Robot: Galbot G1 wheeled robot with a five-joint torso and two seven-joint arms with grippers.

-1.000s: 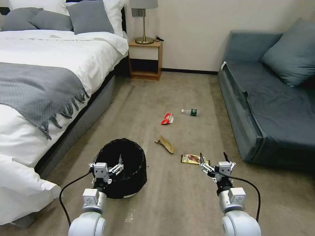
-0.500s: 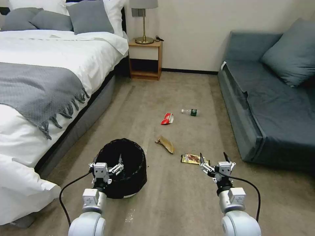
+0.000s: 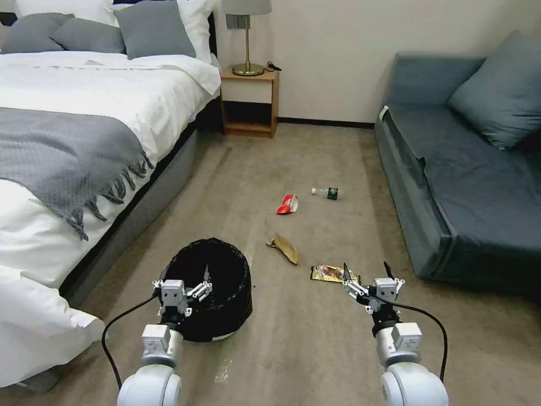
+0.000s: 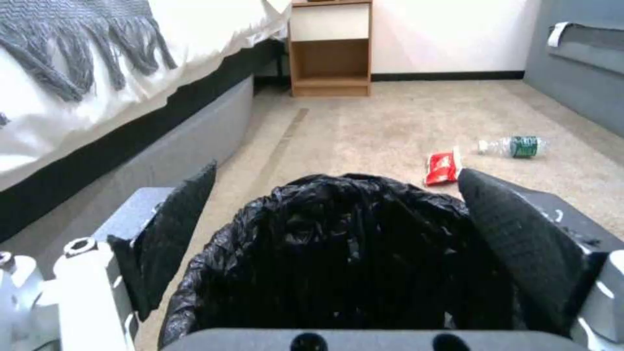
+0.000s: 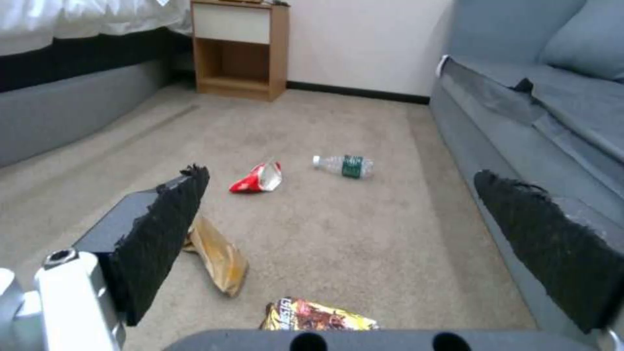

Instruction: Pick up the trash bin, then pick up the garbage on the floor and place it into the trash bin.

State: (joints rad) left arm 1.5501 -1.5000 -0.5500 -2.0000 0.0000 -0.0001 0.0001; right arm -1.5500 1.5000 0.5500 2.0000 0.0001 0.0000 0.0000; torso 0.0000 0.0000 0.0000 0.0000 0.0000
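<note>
I hold my left gripper (image 3: 189,280) spread wide over the near rim of the trash bin (image 3: 217,282) on the floor, and my right gripper (image 3: 366,273), fingers released, hovers above the gold-brown snack packet (image 3: 332,273). Beyond lie crumpled brown paper (image 3: 284,247), a red-and-white wrapper (image 3: 288,204) and a clear bottle (image 3: 328,193).

place: bedroom, hotel-like
evidence: white-sheeted bed with grey fringed throw (image 3: 84,113), wooden nightstand (image 3: 249,101), brass-based lamp (image 3: 247,34), blue-grey fabric sofa (image 3: 468,175), beige carpet (image 3: 315,146)
</note>
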